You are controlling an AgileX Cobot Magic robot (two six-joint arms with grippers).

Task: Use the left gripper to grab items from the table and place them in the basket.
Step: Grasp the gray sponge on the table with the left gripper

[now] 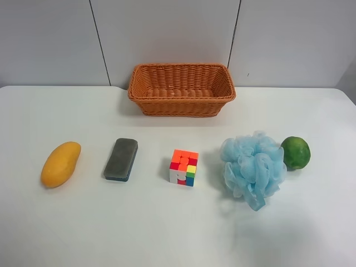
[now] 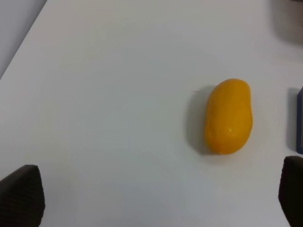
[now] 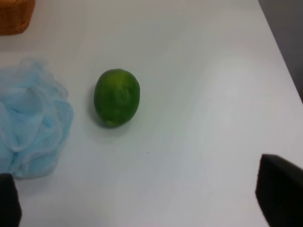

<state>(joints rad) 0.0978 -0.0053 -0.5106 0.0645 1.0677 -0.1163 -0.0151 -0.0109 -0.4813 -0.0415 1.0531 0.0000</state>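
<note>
On the white table (image 1: 178, 233) several items lie in a row: a yellow-orange mango (image 1: 60, 163), a grey pad with a blue base (image 1: 121, 159), a multicoloured puzzle cube (image 1: 184, 167), a light blue mesh puff (image 1: 253, 168) and a green round fruit (image 1: 295, 152). The orange-brown wicker basket (image 1: 182, 89) stands behind them and looks empty. No arm shows in the exterior high view. The left gripper (image 2: 156, 198) is open and empty above the table, apart from the mango (image 2: 227, 116). The right gripper (image 3: 151, 198) is open and empty, apart from the green fruit (image 3: 117, 97) and the puff (image 3: 28, 118).
A grey panelled wall (image 1: 167, 33) rises behind the table. The table's edge shows in the right wrist view (image 3: 284, 56) and in the left wrist view (image 2: 21, 40). A corner of the basket (image 3: 14, 16) shows in the right wrist view.
</note>
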